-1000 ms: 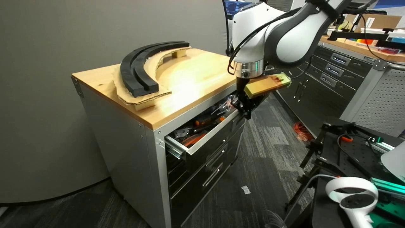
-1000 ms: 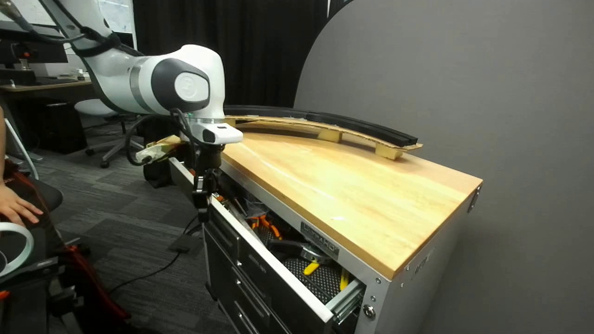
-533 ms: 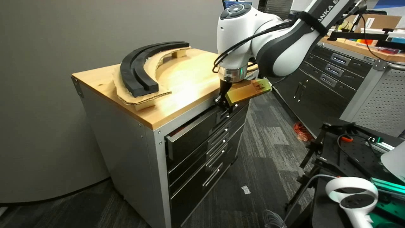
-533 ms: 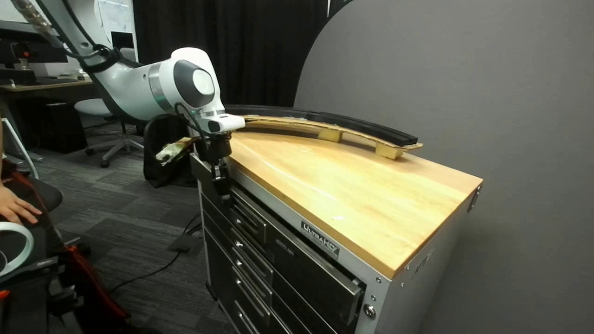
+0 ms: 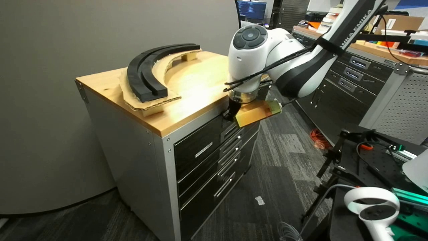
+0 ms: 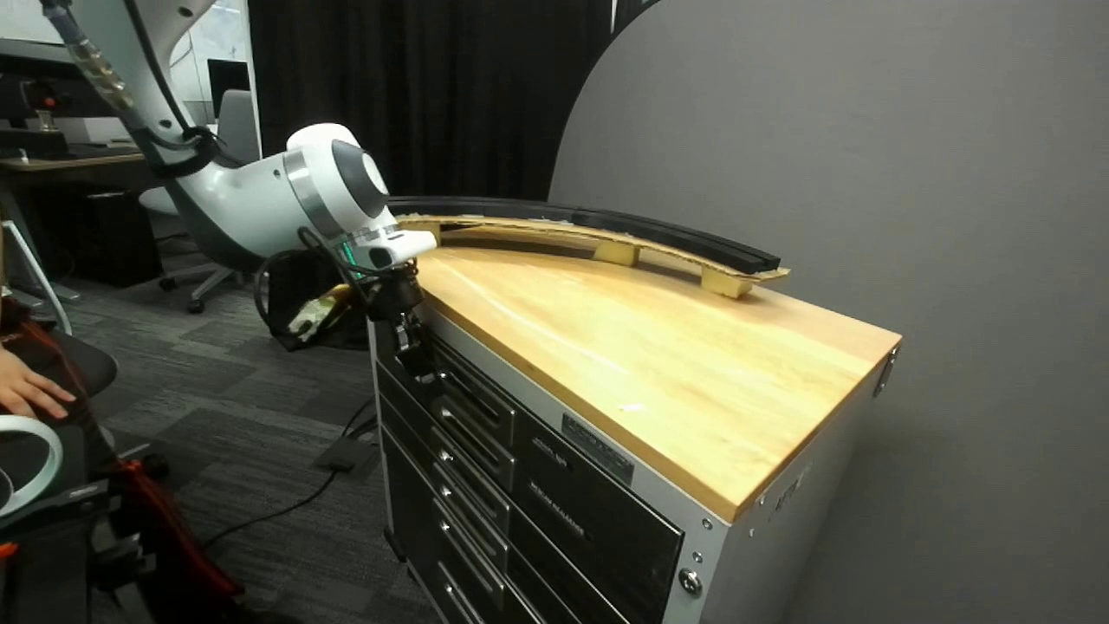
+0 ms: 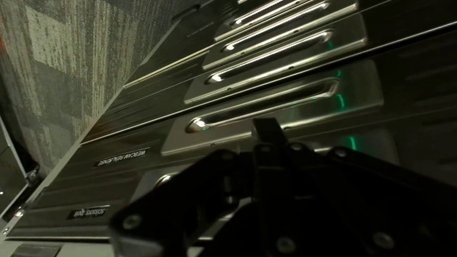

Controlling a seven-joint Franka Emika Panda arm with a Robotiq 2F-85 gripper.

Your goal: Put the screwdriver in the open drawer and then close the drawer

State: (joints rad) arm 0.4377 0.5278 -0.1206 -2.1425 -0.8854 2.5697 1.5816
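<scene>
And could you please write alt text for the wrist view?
A black, jointed robot hand, closed, in front of a shut, wide, dark metal uppermost drawer. Lower dark metal drawers with long shiny pulls appear upside down; grey patterned carpet at upper left.

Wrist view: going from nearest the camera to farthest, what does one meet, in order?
The gripper, the closed top drawer, the lower drawers, the carpeted floor.

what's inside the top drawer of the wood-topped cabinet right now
Nothing inside can be seen: the top drawer looks shut, so its front covers whatever it holds, including any screwdriver. Only that front shows, with a label, partly blocked by the end effector.
</scene>
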